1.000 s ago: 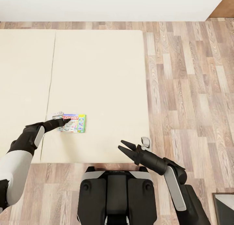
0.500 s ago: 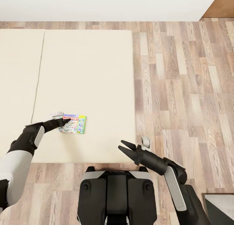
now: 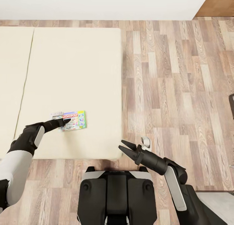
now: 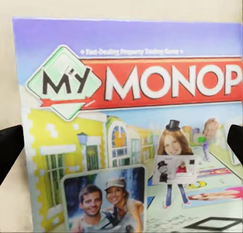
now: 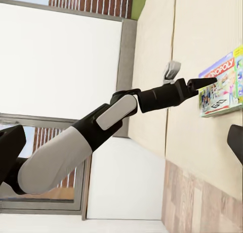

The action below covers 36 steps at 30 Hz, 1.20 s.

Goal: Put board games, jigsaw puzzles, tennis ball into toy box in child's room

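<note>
A board game point(image 3: 74, 120), a white and green box with a red logo, hangs just over the cream bed point(image 3: 71, 72) near its front edge. My left gripper point(image 3: 66, 121) has its fingers wide apart at the box's left end. The left wrist view has the printed cover point(image 4: 131, 131) spanning the space between both black fingertips. From the right wrist view the left arm reaches to the box point(image 5: 223, 86) against the mattress. My right gripper point(image 3: 121, 144) is open and holds nothing, low over the floor off the bed's front right corner.
Wood plank floor point(image 3: 175, 88) stretches to the right of the bed. A white wall point(image 3: 97, 3) runs along the back, with brown wood point(image 3: 217, 3) at its right end. A dark object point(image 3: 231, 104) shows at the right edge, a grey surface point(image 3: 214, 202) at bottom right.
The whole picture has shifted: the bed now lies further left, so the camera has turned right. The board game stayed at the left gripper and has tilted slightly.
</note>
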Motion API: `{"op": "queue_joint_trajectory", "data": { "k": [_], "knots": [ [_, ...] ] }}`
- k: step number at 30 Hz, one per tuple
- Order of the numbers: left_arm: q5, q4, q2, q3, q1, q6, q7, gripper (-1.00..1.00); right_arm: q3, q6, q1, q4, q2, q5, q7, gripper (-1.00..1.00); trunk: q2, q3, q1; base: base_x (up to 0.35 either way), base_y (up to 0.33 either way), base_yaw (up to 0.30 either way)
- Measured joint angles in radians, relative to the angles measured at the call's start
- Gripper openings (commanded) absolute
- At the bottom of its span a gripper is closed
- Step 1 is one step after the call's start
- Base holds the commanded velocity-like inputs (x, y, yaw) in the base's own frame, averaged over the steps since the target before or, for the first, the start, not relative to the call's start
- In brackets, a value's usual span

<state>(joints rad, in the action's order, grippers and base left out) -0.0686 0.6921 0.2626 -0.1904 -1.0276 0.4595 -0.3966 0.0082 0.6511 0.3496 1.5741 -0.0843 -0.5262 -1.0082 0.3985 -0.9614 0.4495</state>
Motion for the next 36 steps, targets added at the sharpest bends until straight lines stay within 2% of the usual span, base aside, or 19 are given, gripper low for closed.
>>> {"op": "queue_joint_trajectory", "data": {
  "k": [14, 27, 36],
  "knots": [
    [-0.001, 0.0, 0.0, 0.0, 0.0, 0.0, -0.002, 1.0, 0.0, 0.0, 0.0, -0.001, 0.0, 0.0, 0.0, 1.0, 0.0, 0.0, 0.0, -0.005, -0.073, 0.0],
    [0.0, 0.0, 0.0, 0.0, 0.0, 0.0, -0.001, 1.0, -0.001, 0.0, 0.0, 0.0, 0.0, 0.0, -0.001, 1.0, 0.0, 0.0, 0.0, 0.0, -0.272, 0.0],
    [-0.001, 0.001, 0.0, 0.0, 0.0, 0.001, -0.001, 1.0, -0.002, 0.0, 0.0, 0.0, 0.0, -0.001, -0.002, 1.0, 0.0, 0.0, 0.0, 0.0, -0.123, 0.0]
  ]
}}
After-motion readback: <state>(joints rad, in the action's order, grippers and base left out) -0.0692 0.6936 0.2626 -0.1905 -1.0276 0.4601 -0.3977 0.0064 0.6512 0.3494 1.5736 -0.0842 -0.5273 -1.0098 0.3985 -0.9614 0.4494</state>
